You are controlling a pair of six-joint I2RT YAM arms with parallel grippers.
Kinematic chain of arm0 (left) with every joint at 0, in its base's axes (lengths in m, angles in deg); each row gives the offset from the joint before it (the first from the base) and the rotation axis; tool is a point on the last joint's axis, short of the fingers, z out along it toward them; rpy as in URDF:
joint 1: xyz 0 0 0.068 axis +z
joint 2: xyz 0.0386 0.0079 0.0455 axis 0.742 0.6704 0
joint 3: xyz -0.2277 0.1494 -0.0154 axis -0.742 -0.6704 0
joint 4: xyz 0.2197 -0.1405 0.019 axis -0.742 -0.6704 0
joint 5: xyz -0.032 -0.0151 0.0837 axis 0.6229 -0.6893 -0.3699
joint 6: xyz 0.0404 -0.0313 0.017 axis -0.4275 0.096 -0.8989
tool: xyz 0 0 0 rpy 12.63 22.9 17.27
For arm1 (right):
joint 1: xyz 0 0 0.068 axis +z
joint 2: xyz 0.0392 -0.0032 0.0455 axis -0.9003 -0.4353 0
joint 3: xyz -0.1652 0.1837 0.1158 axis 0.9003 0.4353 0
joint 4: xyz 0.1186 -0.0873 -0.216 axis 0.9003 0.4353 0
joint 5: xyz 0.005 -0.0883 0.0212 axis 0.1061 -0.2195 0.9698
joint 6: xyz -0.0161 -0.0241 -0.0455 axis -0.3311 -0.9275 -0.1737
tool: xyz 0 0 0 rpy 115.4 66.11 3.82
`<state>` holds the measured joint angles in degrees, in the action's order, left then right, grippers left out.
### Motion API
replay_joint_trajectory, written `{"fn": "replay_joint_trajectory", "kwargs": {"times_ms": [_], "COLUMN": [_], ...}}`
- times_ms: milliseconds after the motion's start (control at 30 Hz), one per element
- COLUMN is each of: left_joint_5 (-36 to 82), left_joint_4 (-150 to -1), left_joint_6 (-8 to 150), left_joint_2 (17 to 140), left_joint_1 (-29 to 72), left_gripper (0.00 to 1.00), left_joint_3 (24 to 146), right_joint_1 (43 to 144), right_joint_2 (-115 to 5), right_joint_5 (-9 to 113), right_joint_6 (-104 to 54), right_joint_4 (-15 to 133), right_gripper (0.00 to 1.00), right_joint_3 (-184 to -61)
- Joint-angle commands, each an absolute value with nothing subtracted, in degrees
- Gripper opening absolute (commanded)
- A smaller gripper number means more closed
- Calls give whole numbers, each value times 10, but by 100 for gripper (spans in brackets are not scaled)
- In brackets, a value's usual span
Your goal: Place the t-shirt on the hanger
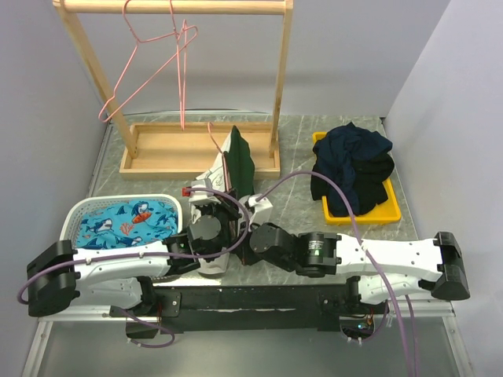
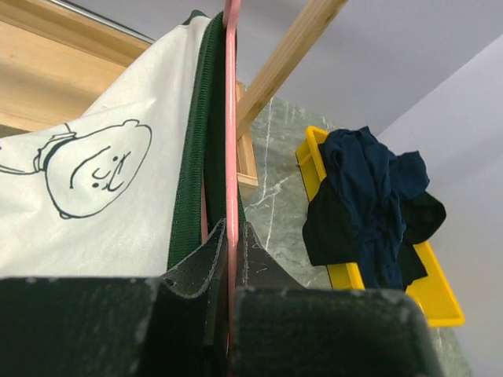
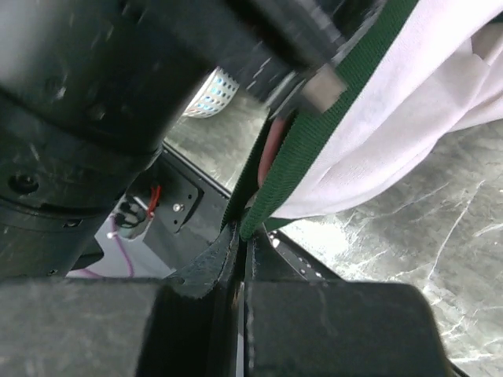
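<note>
1. Pink wire hanger (image 2: 232, 118): stands upright about mid-tabletop, toward the far edge. Its wire runs alongside the dark green neck band of the t-shirt (image 2: 118, 220). A short length of wire pokes out above the cloth in the top view.
2. T-shirt: raised off the tabletop (image 1: 291, 149) in a narrow bunch just in front of the rack's base, with the pale front and line print facing the left wrist camera.
3. Left pincer (image 2: 229, 243): closed tight on the hanger wire, with the green band pressed against it.
4. Right pincer (image 3: 242, 247): closed on the green band, with the pale cloth draped away behind.
5. Progress, as judged: early to middle. Hanger and neck opening are brought together. Whether either hanger arm sits inside a shoulder cannot be told. To do: thread the wire through, seat both shoulders, let the cloth hang.
6. Wooden rack (image 1: 279, 78): far edge, left of centre, carrying spare pink hangers (image 1: 182, 71). Its base lies close behind the work.
7. White basket (image 1: 78, 210) with shark-print cloth (image 1: 130, 218): left edge, beside the left arm.
8. Yellow tray (image 1: 363, 217) of navy-black clothes (image 1: 354, 169): far right corner, well apart.
9. Obstruction, as judged: the two arms crowd each other, and the bunched cloth hides the hanger's shape.
</note>
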<state>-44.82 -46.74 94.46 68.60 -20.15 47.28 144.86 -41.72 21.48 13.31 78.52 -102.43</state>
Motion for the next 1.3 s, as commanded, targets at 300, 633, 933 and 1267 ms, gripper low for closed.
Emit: {"fn": "replay_joint_trajectory", "kwargs": {"times_ms": [300,633,933,1267], "left_joint_5": [-265,-253,-330,-376], "left_joint_4": [-557,-712,-667,-652], "left_joint_6": [919,968,1017,1055], "left_joint_2": [574,535,620,700], "left_joint_1": [-189,-185,-166,-164], "left_gripper": [1,1,1,1], "left_joint_3": [464,491,546,602], "right_joint_1": [1293,1262,1289,1307], "right_joint_2": [-327,-325,-332,-338], "right_joint_5": [383,466,504,457], "right_joint_6": [99,89,97,104], "right_joint_4": [760,735,752,779], "right_gripper": [0,0,0,0], "right_joint_3": [-994,-1027,-1049,-1094]}}
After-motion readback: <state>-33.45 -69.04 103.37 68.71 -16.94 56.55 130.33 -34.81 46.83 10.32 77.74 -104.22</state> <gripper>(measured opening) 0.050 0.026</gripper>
